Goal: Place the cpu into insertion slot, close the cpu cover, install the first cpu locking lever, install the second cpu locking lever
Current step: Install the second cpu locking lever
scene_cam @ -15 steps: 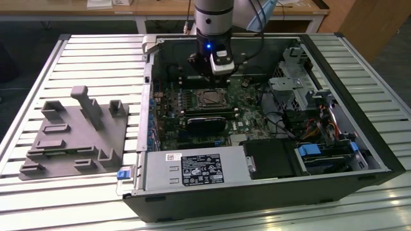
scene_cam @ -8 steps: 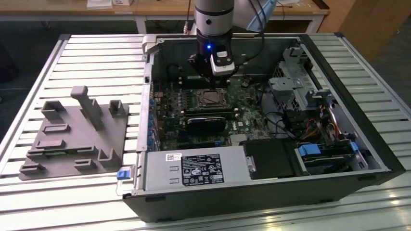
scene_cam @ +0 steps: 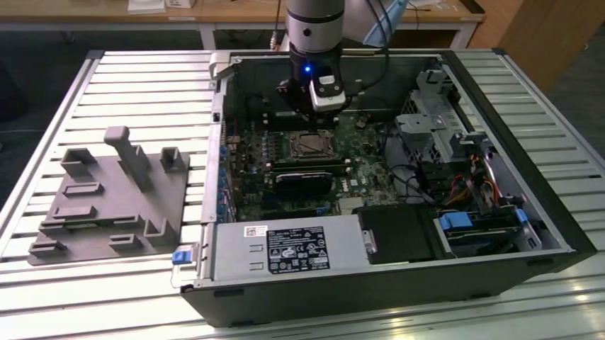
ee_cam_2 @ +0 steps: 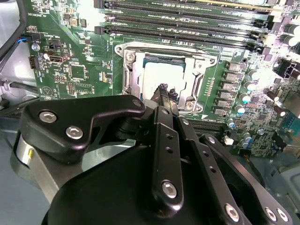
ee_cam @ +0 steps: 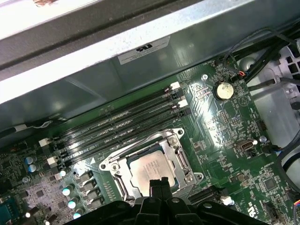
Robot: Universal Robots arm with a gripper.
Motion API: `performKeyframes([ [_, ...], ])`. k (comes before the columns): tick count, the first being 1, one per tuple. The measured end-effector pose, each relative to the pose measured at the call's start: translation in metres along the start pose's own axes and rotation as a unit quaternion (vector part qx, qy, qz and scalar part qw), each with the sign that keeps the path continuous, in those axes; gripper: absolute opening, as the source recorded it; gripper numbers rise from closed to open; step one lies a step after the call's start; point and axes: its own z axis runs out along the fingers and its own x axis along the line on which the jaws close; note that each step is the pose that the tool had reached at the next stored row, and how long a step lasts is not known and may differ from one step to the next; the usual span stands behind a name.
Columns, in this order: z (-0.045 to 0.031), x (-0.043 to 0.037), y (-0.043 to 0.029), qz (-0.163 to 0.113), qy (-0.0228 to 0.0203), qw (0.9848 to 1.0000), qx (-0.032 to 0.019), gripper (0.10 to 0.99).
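Fingertips of the gripper [ee_cam_2: 163,92] come together to a narrow black point with no gap showing between them, and nothing can be seen pinched there; the same black tips [ee_cam: 158,183] appear in the first wrist view. Matte black linkage bars with round silver screw heads spread back from the tips and hide the near edge of the socket. Just beyond the tips lies the cpu [ee_cam: 151,168], a flat square chip with a dull, pale metal top, seated level in the insertion slot [ee_cam: 115,167]. Whether the tips touch the chip or sit just above its near edge cannot be told. Over it the cpu cover [ee_cam_2: 132,70], a thin silver frame with a cut-out window, lies flat around the chip's top. Glossy green circuit board [ee_cam: 220,131] surrounds the socket, with long black memory slots [ee_cam: 117,129] beside it. In the exterior view the arm [scene_cam: 312,28] reaches down into the open black computer case [scene_cam: 529,177], which rests on a ribbed metal table [scene_cam: 142,92].
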Motion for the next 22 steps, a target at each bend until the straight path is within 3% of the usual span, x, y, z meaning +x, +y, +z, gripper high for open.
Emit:
performKeyframes([
  [5,-0.0001,-0.0022,-0.0047,0.0,0.0,1.0,0.0,0.106],
  [22,0.0013,-0.0127,-0.0333,-0.005,0.0002,1.0,-0.0002,0.106],
])
